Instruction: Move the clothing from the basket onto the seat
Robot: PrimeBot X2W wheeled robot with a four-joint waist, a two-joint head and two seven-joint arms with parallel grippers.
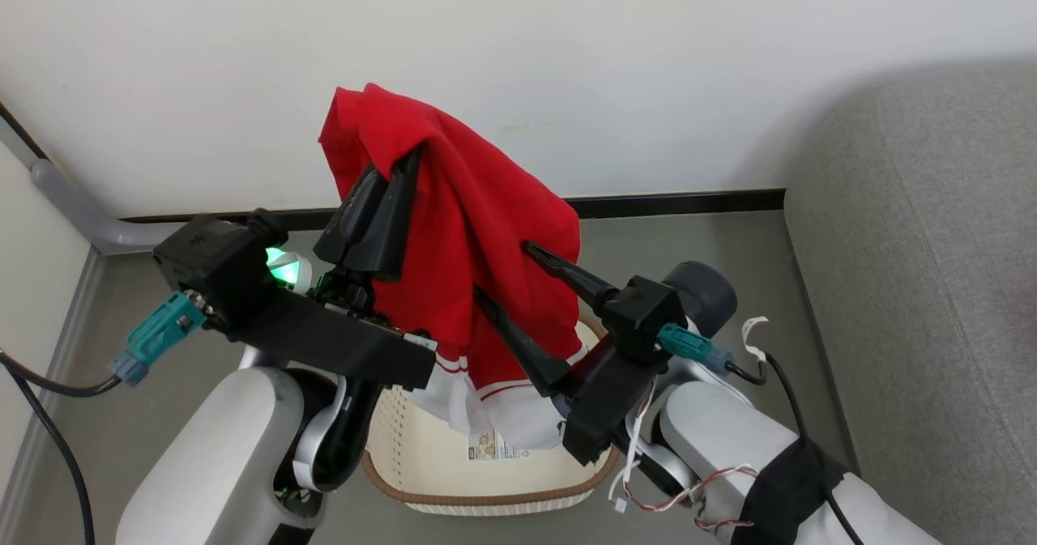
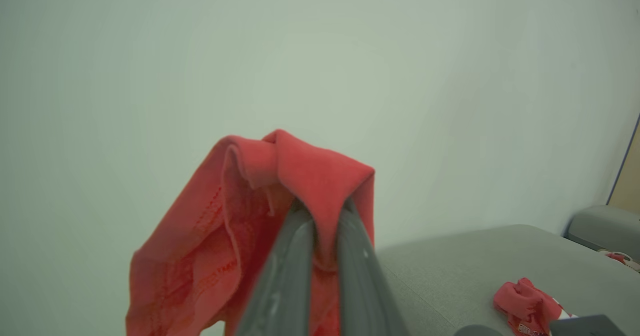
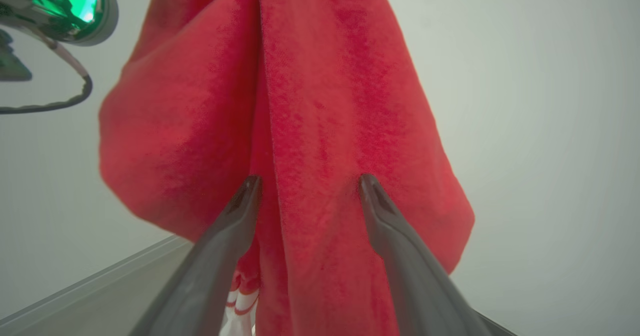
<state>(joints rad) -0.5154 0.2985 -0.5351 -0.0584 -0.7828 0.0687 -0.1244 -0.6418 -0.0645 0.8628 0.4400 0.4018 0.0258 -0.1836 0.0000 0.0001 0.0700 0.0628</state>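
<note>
My left jaws pinch the red garment point(image 1: 478, 205) high over the basket point(image 1: 486, 498); my right jaws stand spread (tips against the hanging cloth).

I assess this as a home-style sitting room corner. Evidence: a grey fabric sofa seat point(image 1: 915, 286) on my right, a perforated laundry basket point(image 1: 486, 498) standing on the smooth grey floor point(image 1: 689, 245), and red clothing point(image 1: 470, 229) above it. A second red garment point(image 2: 525, 306) lies on the cushion. A plain white wall point(image 1: 567, 59) meets dark skirting point(image 1: 672, 202).
</note>
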